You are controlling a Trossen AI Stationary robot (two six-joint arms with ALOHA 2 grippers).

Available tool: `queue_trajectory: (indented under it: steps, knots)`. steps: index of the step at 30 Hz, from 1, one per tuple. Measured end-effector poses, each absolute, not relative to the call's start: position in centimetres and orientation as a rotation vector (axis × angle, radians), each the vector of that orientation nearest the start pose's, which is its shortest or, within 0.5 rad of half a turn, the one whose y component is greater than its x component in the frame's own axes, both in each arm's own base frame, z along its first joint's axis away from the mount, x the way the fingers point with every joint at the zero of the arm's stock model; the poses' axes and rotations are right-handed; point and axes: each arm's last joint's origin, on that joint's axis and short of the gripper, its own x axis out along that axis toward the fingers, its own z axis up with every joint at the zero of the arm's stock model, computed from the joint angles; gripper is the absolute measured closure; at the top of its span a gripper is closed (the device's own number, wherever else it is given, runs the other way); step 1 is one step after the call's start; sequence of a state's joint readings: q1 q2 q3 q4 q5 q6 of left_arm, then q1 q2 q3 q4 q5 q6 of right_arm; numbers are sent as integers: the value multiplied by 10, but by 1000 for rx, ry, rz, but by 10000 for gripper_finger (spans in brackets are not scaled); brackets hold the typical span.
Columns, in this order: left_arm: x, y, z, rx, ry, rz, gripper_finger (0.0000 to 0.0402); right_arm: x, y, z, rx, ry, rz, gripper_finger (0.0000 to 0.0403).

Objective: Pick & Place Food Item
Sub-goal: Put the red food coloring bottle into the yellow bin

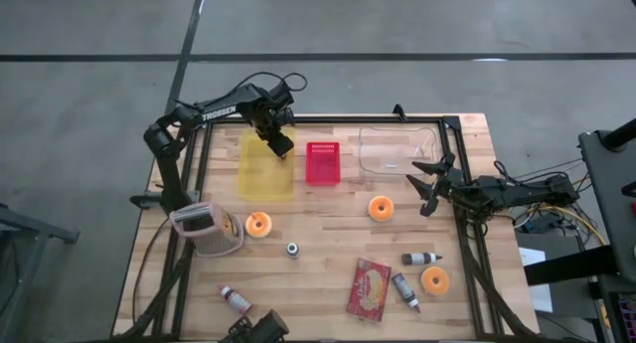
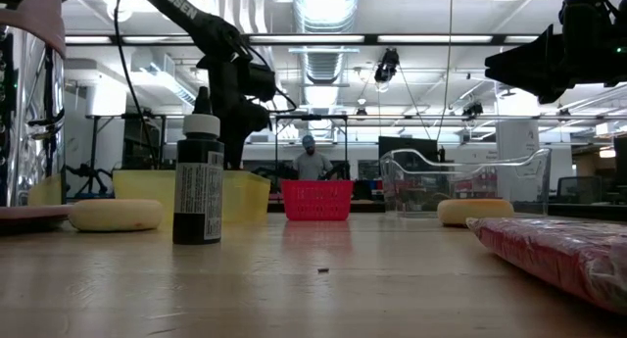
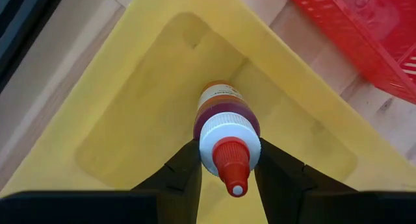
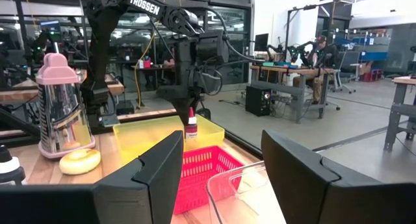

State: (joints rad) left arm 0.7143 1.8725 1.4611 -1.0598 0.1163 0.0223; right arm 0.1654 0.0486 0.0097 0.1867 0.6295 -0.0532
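The small bottle (image 3: 227,130), red-tipped with a white cap, looks light, rigid and slick, best pinched at the cap, and it hangs so clamped in the left gripper (image 3: 227,169) over the yellow bin (image 1: 265,167), upper left of centre; the right gripper (image 1: 425,190) waits part-open.
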Motion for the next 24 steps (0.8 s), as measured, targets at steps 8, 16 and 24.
queue_trajectory:
  steps: [8, 16, 24]
  knots:
    - [272, 231, 216, -584, 1367, 466, 230, 95, -1, 180, 5, -125, -466, 199]
    - [271, 231, 216, -586, 1368, 465, 185, 95, -1, 180, 6, -125, -466, 199]
    - [269, 228, 224, -591, 1381, 463, 180, 95, -1, 180, 5, -125, -466, 199]
